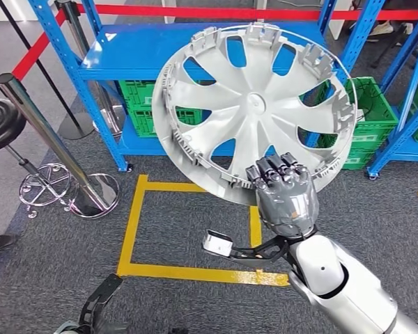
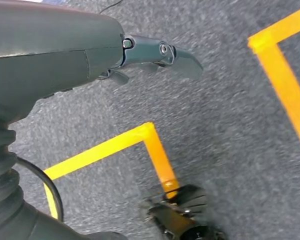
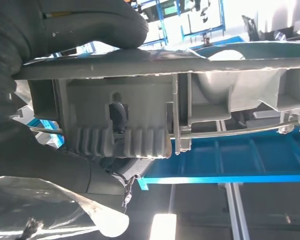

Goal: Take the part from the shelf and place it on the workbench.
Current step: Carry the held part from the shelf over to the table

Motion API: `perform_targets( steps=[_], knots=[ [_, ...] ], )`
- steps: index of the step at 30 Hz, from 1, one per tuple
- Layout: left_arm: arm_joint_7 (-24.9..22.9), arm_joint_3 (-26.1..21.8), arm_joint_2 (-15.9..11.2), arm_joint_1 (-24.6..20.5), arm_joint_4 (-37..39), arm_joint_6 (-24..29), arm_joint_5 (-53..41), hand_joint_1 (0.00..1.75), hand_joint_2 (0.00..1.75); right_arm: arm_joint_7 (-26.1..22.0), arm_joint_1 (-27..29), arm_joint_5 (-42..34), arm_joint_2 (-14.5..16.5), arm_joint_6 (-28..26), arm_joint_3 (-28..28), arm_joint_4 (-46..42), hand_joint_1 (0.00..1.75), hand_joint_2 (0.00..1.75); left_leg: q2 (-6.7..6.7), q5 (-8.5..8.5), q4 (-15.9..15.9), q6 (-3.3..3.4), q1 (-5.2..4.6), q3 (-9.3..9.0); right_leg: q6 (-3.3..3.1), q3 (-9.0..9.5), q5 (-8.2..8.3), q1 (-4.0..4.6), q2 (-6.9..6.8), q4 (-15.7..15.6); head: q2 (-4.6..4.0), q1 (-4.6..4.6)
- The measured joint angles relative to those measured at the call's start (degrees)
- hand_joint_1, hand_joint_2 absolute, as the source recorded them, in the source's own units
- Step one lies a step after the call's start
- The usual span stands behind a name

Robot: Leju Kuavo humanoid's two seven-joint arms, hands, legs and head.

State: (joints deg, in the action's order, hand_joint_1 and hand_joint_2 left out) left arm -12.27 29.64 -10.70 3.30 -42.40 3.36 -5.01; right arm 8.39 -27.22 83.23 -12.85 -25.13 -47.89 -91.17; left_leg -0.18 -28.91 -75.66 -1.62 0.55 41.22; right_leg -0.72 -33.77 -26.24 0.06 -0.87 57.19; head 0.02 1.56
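A large silver wheel cover (image 1: 254, 104) with curved spokes and clips round its rim is held up in the air in front of the blue shelf (image 1: 143, 52). My right hand (image 1: 285, 193) grips its lower rim, fingers curled over the edge. Up close in the right wrist view, the cover's rim and clips (image 3: 148, 110) lie between the thumb (image 3: 92, 22) and the darker fingers below. My left hand (image 2: 161, 55) hangs low over the carpet with nothing in it, fingers straight; its dark tip (image 1: 104, 292) also pokes in at the head view's bottom.
Green crates (image 1: 138, 104) sit on the shelf's lower level, with another green crate (image 1: 373, 118) to the right. A chrome barrier post (image 1: 49, 139) with red tape and a black stool (image 1: 4, 125) stand left. Yellow floor tape (image 1: 138, 229) marks a square on the grey carpet.
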Motion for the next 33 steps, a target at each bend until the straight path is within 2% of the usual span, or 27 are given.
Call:
perform_targets(
  steps=[1, 2, 4, 5, 6, 7, 8, 9, 10, 11, 12, 13, 14, 15, 16, 17, 19, 20, 21, 23, 24, 27, 28, 29, 30, 31, 33],
  knots=[
    [0.14, 0.14, -0.05, -0.10, 0.04, -0.04, 0.00, 0.00, 1.75, -0.04, -0.07, -0.05, 0.04, -0.02, -0.05, 0.17, 1.75, 1.75, 0.00, 1.46, 1.84, 0.08, 0.02, -2.33, 0.14, -1.29, 0.51, -0.01, -0.01, 0.63, 0.00, 0.01],
    [0.30, 0.24, -0.09, -0.25, 0.08, -0.08, 0.00, 0.00, 1.75, -0.08, -0.11, -0.13, 0.07, -0.04, -0.08, 0.31, 1.75, 1.75, -0.01, 1.54, 5.43, 0.24, -0.03, -5.56, 0.35, -2.40, 0.95, 0.06, -0.01, 1.23, 0.00, 0.02],
    [0.55, 0.35, -0.13, -0.61, 0.14, -0.11, 0.01, 0.00, 1.75, -0.09, -0.23, -0.33, 0.10, -0.07, -0.11, 0.48, 1.75, 1.75, -0.06, -1.01, 13.77, 0.85, -0.23, -11.50, 0.83, -3.69, 1.90, 0.17, -0.10, 2.02, 0.00, -0.05],
    [0.63, 0.41, -0.15, -0.76, 0.17, -0.13, 0.02, 0.00, 1.75, -0.09, -0.31, -0.43, 0.11, -0.09, -0.13, 0.57, 1.75, 1.75, -0.08, -2.14, 16.31, 1.15, -0.39, -12.98, 1.06, -3.99, 2.49, 0.17, -0.16, 2.06, 0.00, -0.04],
    [0.67, 0.49, -0.17, -0.85, 0.23, -0.14, 0.04, 0.00, 1.75, -0.09, -0.41, -0.48, 0.11, -0.10, -0.15, 0.68, 1.75, 1.75, -0.10, -2.28, 17.47, 1.51, -0.50, -13.27, 1.28, -4.18, 3.16, 0.11, -0.21, 1.97, 0.00, -0.06],
    [0.71, 0.58, -0.17, -0.88, 0.33, -0.18, 0.07, 0.00, 1.75, -0.10, -0.45, -0.49, 0.11, -0.12, -0.18, 0.81, 1.75, 1.75, 0.05, -1.63, 17.45, 1.87, -0.48, -12.69, 1.54, -4.46, 3.43, 0.02, -0.14, 1.91, -0.01, -0.01],
    [0.78, 0.68, -0.17, -0.89, 0.43, -0.22, 0.11, 0.00, 1.75, -0.11, -0.50, -0.50, 0.11, -0.13, -0.20, 0.95, 1.75, 1.75, 0.18, -0.99, 17.61, 2.30, -0.39, -12.12, 1.82, -4.96, 2.68, -0.03, 0.02, 2.30, -0.01, -0.02],
    [0.87, 0.79, -0.17, -0.91, 0.52, -0.26, 0.15, 0.00, 1.75, -0.13, -0.54, -0.54, 0.11, -0.14, -0.21, 1.06, 1.75, 1.75, 0.32, -0.33, 17.74, 2.78, -0.27, -11.35, 2.13, -5.66, 0.89, -0.07, 0.22, 3.52, 0.00, -0.10],
    [1.01, 0.91, -0.16, -0.94, 0.60, -0.30, 0.17, 0.00, 1.75, -0.14, -0.57, -0.63, 0.11, -0.15, -0.21, 1.18, 1.75, 1.75, 0.45, 0.37, 17.82, 3.14, -0.14, -10.44, 2.39, -6.50, -1.82, -0.15, 0.41, 5.80, 0.00, -0.19],
    [1.18, 1.04, -0.16, -0.98, 0.64, -0.30, 0.20, 0.00, 1.75, -0.15, -0.61, -0.76, 0.11, -0.16, -0.22, 1.29, 1.75, 1.75, 0.45, 1.05, 17.83, 3.36, -0.14, -9.49, 2.61, -7.40, -4.70, -0.21, 0.51, 9.07, 0.00, -0.27],
    [1.32, 1.18, -0.16, -1.00, 0.67, -0.29, 0.20, 0.00, 1.75, -0.16, -0.62, -0.90, 0.11, -0.17, -0.23, 1.41, 1.75, 1.75, 0.46, 1.76, 17.80, 3.43, -0.13, -8.56, 2.78, -8.16, -6.62, -0.27, 0.56, 12.83, 0.01, -0.35],
    [1.45, 1.34, -0.16, -1.01, 0.70, -0.27, 0.20, 0.00, 1.75, -0.19, -0.62, -1.04, 0.11, -0.18, -0.25, 1.55, 1.75, 1.75, 0.46, 2.53, 17.76, 3.38, -0.13, -7.63, 2.90, -8.63, -7.07, -0.30, 0.56, 16.20, 0.00, -0.39],
    [1.53, 1.51, -0.16, -1.01, 0.74, -0.25, 0.20, 0.00, 1.75, -0.22, -0.61, -1.17, 0.11, -0.18, -0.27, 1.69, 1.75, 1.75, 0.47, 3.26, 17.71, 3.30, -0.13, -6.73, 2.96, -8.63, -5.99, -0.31, 0.57, 18.41, 0.00, -0.40],
    [1.56, 1.66, -0.16, -1.01, 0.78, -0.22, 0.20, 0.00, 1.75, -0.24, -0.62, -1.30, 0.11, -0.18, -0.30, 1.81, 1.75, 1.75, 0.48, 3.93, 17.66, 3.17, -0.13, -5.91, 2.94, -7.87, -3.96, -0.33, 0.57, 18.85, 0.00, -0.42],
    [1.58, 1.80, -0.16, -1.01, 0.81, -0.19, 0.20, 0.00, 1.75, -0.26, -0.63, -1.42, 0.11, -0.18, -0.31, 1.91, 1.75, 1.75, 0.48, 4.55, 17.62, 3.00, -0.12, -5.16, 2.84, -6.07, -2.06, -0.34, 0.57, 17.20, 0.00, -0.42],
    [1.58, 1.91, -0.16, -1.00, 0.83, -0.16, 0.20, 0.00, 1.75, -0.26, -0.66, -1.52, 0.11, -0.17, -0.32, 1.98, 1.75, 1.75, 0.47, 5.07, 17.58, 2.78, -0.14, -4.58, 2.67, -3.15, -1.34, -0.33, 0.58, 13.62, 0.00, -0.43],
    [1.58, 2.04, -0.18, -1.03, 0.85, -0.13, 0.20, 0.00, 1.75, -0.26, -0.79, -1.61, 0.15, -0.17, -0.32, 2.04, 1.75, 1.75, 0.42, 6.02, 17.41, 2.21, -0.29, -3.91, 2.29, 3.52, -3.16, -0.21, 0.66, 4.41, 0.00, -0.45],
    [1.58, 2.06, -0.24, -1.06, 0.86, -0.12, 0.20, 0.00, 1.75, -0.28, -0.87, -1.61, 0.17, -0.18, -0.33, 2.06, 1.75, 1.75, 0.41, 6.50, 17.40, 1.89, -0.33, -3.71, 2.15, 5.56, -4.41, -0.12, 0.71, 1.33, 0.01, -0.45],
    [1.58, 2.08, -0.30, -1.08, 0.87, -0.11, 0.20, 0.00, 1.75, -0.33, -0.92, -1.59, 0.19, -0.18, -0.36, 2.08, 1.75, 1.75, 0.39, 6.99, 17.43, 1.56, -0.35, -3.56, 1.97, 6.39, -5.01, -0.02, 0.75, -0.19, 0.00, -0.46],
    [1.58, 2.17, -0.46, -1.04, 0.90, -0.12, 0.20, 0.00, 1.75, -0.43, -0.96, -1.61, 0.21, -0.18, -0.44, 2.11, 1.75, 1.75, 0.36, 6.99, 17.21, 0.91, -0.21, -3.14, 1.20, 5.76, -4.49, -0.13, 0.67, -0.43, 0.01, -0.47],
    [1.58, 2.25, -0.51, -0.99, 0.92, -0.12, 0.20, 0.00, 1.75, -0.48, -1.00, -1.66, 0.22, -0.17, -0.50, 2.13, 1.75, 1.75, 0.34, 5.76, 16.09, 0.61, -0.15, -2.66, 0.67, 5.44, -4.04, -0.18, 0.59, -0.50, 0.01, -0.44],
    [1.60, 2.56, -0.65, -0.95, 0.98, -0.14, 0.20, 0.00, 1.75, -0.52, -1.08, -1.79, 0.26, -0.16, -0.68, 2.20, 1.75, 1.75, 0.30, -1.10, 6.44, -0.01, -0.04, 0.45, -0.31, 4.24, -2.78, -0.02, 0.45, -0.47, 0.00, -0.27],
    [1.61, 2.70, -0.67, -0.95, 1.01, -0.15, 0.20, 0.00, 1.75, -0.55, -1.07, -1.79, 0.26, -0.16, -0.75, 2.27, 1.75, 1.75, 0.31, -2.42, 3.13, -0.10, -0.04, 1.27, -0.40, 3.74, -2.46, 0.10, 0.46, -0.39, 0.00, -0.25],
    [1.61, 2.87, -0.67, -0.96, 1.04, -0.19, 0.20, 0.00, 1.75, -0.57, -1.07, -1.79, 0.26, -0.16, -0.84, 2.37, 1.75, 1.75, 0.31, -2.63, 1.49, -0.09, -0.05, 1.28, -0.43, 3.28, -2.19, 0.23, 0.48, -0.27, 0.00, -0.25],
    [1.61, 3.02, -0.67, -0.97, 1.08, -0.23, 0.20, 0.00, 1.75, -0.60, -1.07, -1.79, 0.26, -0.16, -0.93, 2.47, 1.75, 1.75, 0.30, -1.86, 2.02, 0.05, -0.07, 0.28, -0.45, 2.88, -2.00, 0.35, 0.50, -0.10, 0.00, -0.26],
    [1.61, 3.16, -0.67, -0.99, 1.10, -0.27, 0.19, 0.00, 1.75, -0.63, -1.07, -1.80, 0.26, -0.16, -1.03, 2.55, 1.75, 1.75, 0.29, -0.42, 4.77, 0.34, -0.15, -1.77, -0.45, 2.59, -1.88, 0.46, 0.52, 0.10, 0.00, -0.25],
    [1.63, 3.38, -0.82, -1.11, 1.13, -0.37, 0.18, 0.00, 1.75, -0.68, -1.09, -1.84, 0.33, -0.19, -1.14, 2.66, 1.75, 1.75, 0.25, 1.58, 12.51, 1.28, -0.45, -6.63, -0.37, 2.16, -1.77, 0.63, 0.50, 0.45, 0.01, -0.29]
  ],
)
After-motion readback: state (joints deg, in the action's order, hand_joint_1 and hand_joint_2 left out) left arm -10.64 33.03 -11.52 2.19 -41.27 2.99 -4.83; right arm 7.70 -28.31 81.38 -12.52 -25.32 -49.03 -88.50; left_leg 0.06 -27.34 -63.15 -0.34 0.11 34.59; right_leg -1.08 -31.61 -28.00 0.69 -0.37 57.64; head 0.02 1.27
